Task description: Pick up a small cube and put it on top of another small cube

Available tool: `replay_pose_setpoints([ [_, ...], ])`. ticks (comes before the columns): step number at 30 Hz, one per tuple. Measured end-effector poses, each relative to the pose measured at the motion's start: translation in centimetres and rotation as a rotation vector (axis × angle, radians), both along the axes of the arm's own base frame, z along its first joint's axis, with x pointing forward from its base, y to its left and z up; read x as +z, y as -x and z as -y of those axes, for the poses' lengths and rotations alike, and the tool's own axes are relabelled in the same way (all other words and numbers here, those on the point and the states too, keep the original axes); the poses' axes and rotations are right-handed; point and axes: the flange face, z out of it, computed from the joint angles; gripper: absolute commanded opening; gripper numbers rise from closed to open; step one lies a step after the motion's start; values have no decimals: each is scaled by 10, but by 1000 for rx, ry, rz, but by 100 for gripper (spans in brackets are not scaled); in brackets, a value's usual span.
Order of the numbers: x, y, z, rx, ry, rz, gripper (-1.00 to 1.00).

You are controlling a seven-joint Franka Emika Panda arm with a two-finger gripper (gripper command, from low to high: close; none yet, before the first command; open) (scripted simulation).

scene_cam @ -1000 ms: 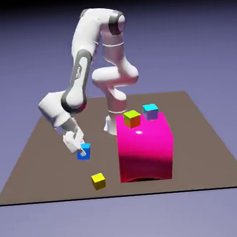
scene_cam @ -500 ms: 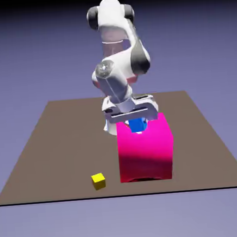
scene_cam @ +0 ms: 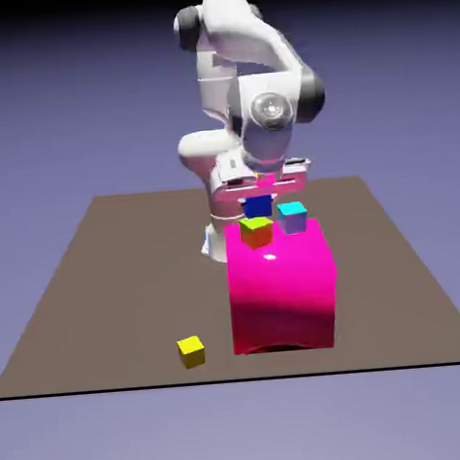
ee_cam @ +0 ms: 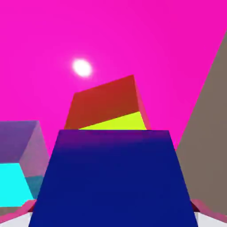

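- The white arm's two-finger gripper [scene_cam: 259, 195] hangs above the big glossy magenta block [scene_cam: 280, 288], jaws narrow and closed on the small dark-blue cube [scene_cam: 258, 207], which rides between the fingers clear of any surface.
- Just below the held cube, and slightly towards the exterior view's left, sits the small cube with orange sides and a yellow-green top [scene_cam: 256, 231], resting on the magenta block's top face.
- The hand view shows the blue cube [ee_cam: 113, 177] filling the lower half, the orange cube [ee_cam: 106, 108] beyond it and a little off-centre, so the two do not look fully lined up yet (my reading, not a certainty).
- Close beside the gripper, on the exterior view's right, stands a small purple-sided cube with a cyan top [scene_cam: 292, 216]; a careless descent could nudge it.
- To do this step well, I would centre the blue cube squarely over the yellow-green face, keep its edges parallel, lower slowly until it touches, and only then open.
- A small all-yellow cube [scene_cam: 191, 351] lies on the brown table [scene_cam: 102, 283], well away from the gripper and out of the matter.
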Motion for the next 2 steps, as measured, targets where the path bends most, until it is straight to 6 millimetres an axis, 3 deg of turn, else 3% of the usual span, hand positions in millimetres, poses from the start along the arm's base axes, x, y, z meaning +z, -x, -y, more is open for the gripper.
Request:
replay_pose_setpoints([
  [2,0,0,0,1,2,0,100],
])
